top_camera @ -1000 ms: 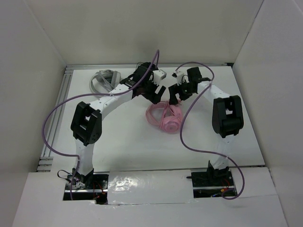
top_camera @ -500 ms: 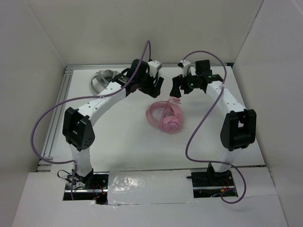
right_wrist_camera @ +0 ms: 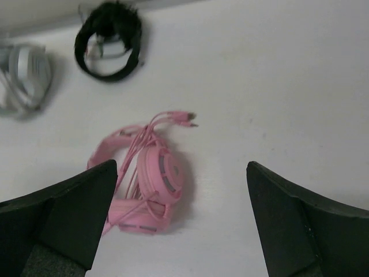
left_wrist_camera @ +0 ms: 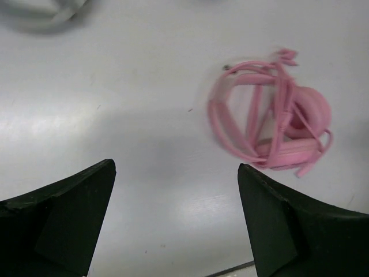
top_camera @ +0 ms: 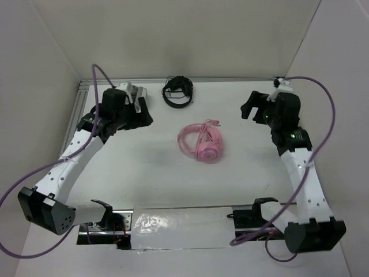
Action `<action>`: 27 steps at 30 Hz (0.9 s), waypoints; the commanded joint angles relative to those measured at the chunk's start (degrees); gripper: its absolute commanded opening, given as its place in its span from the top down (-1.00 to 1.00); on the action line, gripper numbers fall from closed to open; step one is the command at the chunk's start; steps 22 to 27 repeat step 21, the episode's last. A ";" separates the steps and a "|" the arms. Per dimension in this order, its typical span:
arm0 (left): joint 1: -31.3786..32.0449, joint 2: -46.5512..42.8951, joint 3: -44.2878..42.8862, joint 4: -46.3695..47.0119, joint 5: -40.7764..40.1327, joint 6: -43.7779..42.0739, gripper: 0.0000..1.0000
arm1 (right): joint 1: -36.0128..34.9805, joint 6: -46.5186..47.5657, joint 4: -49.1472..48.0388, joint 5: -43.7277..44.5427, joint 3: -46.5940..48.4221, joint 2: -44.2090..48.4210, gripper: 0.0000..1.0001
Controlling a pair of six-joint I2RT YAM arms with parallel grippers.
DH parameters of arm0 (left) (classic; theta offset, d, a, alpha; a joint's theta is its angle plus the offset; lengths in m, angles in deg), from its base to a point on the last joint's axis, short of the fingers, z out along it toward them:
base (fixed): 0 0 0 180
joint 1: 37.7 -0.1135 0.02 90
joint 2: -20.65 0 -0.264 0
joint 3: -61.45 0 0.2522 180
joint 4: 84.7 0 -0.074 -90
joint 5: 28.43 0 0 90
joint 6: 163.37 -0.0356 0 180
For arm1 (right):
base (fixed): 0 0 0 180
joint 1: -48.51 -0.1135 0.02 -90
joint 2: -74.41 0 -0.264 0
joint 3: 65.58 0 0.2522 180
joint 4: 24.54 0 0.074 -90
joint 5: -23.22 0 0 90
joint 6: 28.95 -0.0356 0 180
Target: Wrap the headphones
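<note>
The pink headphones [top_camera: 202, 142] lie on the white table mid-field, their thin pink cable wound around the headband and ear cups, with the plug end [top_camera: 214, 122] sticking out at the back. They also show in the left wrist view [left_wrist_camera: 305, 107] and the right wrist view [right_wrist_camera: 161, 170]. My left gripper [top_camera: 142, 114] is open and empty, well to the left of them; its jaws stand wide apart [left_wrist_camera: 176, 167]. My right gripper [top_camera: 249, 107] is open and empty, to their right and farther back [right_wrist_camera: 181, 166].
Black headphones [top_camera: 177, 91] lie at the back centre, also in the right wrist view [right_wrist_camera: 109, 40]. Grey-white headphones [right_wrist_camera: 23, 81] lie at the back left, hidden under my left arm in the top view. White walls enclose the table on three sides.
Both arms have drawn away from the pink headphones, the left swinging left, the right swinging right. The headphones stay where they were. The black headphones are uncovered.
</note>
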 commanded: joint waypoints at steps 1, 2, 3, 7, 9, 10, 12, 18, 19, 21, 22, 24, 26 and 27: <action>-5.26 -2.25 5.85 -7.44 0.16 10.99 -0.99 | 0.77 -10.45 0.18 17.67 -3.43 10.56 -0.99; -5.97 -2.69 6.21 -9.03 -0.45 13.00 -0.99 | 0.68 -10.46 0.46 19.61 -4.22 12.16 -0.99; -6.58 -3.39 6.39 -10.27 -1.24 14.15 -0.99 | 0.77 -11.16 0.37 19.98 -5.89 15.66 -0.99; -7.03 -6.03 5.86 -11.34 -0.73 15.57 -0.99 | 0.77 -13.54 0.02 21.83 -7.83 21.47 -0.99; -7.38 -8.14 6.13 -10.98 0.24 15.83 -0.98 | 0.77 -11.79 0.55 20.95 -8.10 23.33 -0.99; -7.47 -8.84 6.65 -10.81 0.42 15.75 -0.99 | 0.68 -11.78 0.55 21.12 -8.27 23.95 -0.99; -7.64 -10.78 7.01 -9.93 0.94 15.40 -0.99 | 0.77 -12.04 0.37 22.53 -8.71 25.00 -0.99; -7.73 -14.91 8.41 -10.01 -0.37 15.74 -0.99 | 0.86 -12.66 0.46 24.20 -8.89 26.15 -0.99; -7.73 -15.70 8.59 -9.23 -0.20 15.40 -0.99 | 0.77 -12.31 0.20 23.68 -9.06 26.41 -0.99; -7.73 -16.40 9.03 -8.52 0.50 14.69 -0.99 | 0.77 -12.31 -0.41 22.89 -9.68 27.11 -0.99; -7.73 -16.40 9.03 -8.52 0.50 14.69 -0.99 | 0.77 -12.31 -0.41 22.89 -9.68 27.11 -0.99; -7.73 -16.40 9.03 -8.52 0.50 14.69 -0.99 | 0.77 -12.31 -0.41 22.89 -9.68 27.11 -0.99; -7.73 -16.40 9.03 -8.52 0.50 14.69 -0.99 | 0.77 -12.31 -0.41 22.89 -9.68 27.11 -0.99; -7.73 -16.40 9.03 -8.52 0.50 14.69 -0.99 | 0.77 -12.31 -0.41 22.89 -9.68 27.11 -0.99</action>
